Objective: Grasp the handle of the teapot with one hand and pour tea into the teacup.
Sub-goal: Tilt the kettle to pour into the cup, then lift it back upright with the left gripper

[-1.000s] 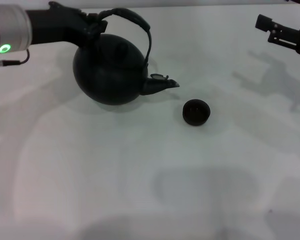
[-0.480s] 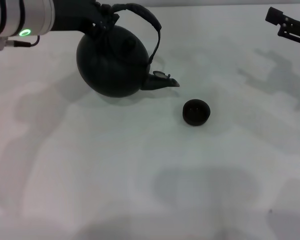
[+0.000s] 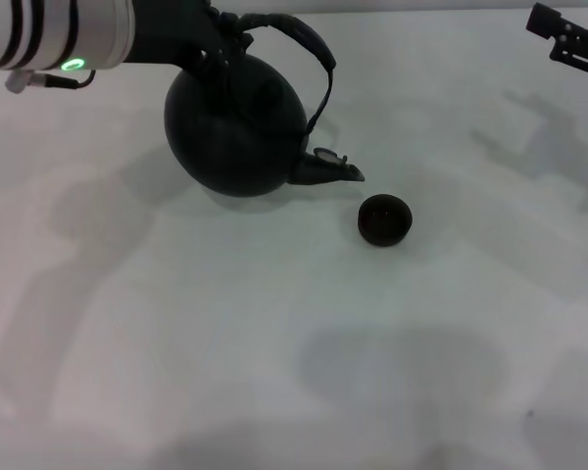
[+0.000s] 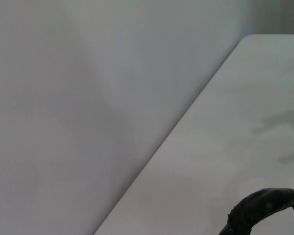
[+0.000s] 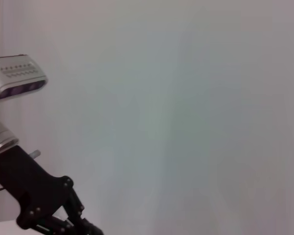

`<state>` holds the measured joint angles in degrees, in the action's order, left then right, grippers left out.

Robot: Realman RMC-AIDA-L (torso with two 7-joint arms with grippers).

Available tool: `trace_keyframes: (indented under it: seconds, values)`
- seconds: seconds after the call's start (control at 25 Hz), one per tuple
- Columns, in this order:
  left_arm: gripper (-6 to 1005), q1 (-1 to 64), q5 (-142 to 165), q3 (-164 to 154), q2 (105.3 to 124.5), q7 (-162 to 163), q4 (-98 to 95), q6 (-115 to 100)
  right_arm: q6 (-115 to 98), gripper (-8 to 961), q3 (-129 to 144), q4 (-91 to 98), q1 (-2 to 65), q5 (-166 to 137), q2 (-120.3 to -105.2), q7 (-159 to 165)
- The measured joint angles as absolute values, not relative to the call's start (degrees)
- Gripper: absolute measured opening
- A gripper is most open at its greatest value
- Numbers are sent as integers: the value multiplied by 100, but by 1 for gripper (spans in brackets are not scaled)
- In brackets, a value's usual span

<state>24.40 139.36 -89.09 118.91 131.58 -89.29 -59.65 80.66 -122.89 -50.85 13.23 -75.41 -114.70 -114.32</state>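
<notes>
The round black teapot (image 3: 235,127) hangs tilted from its arched handle (image 3: 309,39), which my left gripper (image 3: 214,41) is shut on at the hoop's left end. Its short spout (image 3: 335,172) points right and slightly down, ending just up and left of the small black teacup (image 3: 384,218), which stands on the white table. The spout tip is not over the cup. A curved piece of the handle (image 4: 264,208) shows in the left wrist view. My right gripper (image 3: 568,37) stays raised at the far right edge, away from both.
The white table (image 3: 274,343) stretches bare in front of the cup and pot, crossed by soft shadows. The right wrist view shows only a pale wall, a silver camera housing (image 5: 17,76) and a black arm segment (image 5: 39,200).
My left arm has carried the teapot to the right, bringing the spout closer to the teacup. The cup has stayed put. The right arm has drifted slightly up and right.
</notes>
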Motion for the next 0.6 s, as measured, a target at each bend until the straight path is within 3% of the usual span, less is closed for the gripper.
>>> trace_keyframes:
  seconds: [0.6]
  values:
    - [158, 2728, 14367, -9197, 11891, 13340, -8926, -5998, 7941, 825, -12329, -5045, 1327, -7540, -11470, -11504]
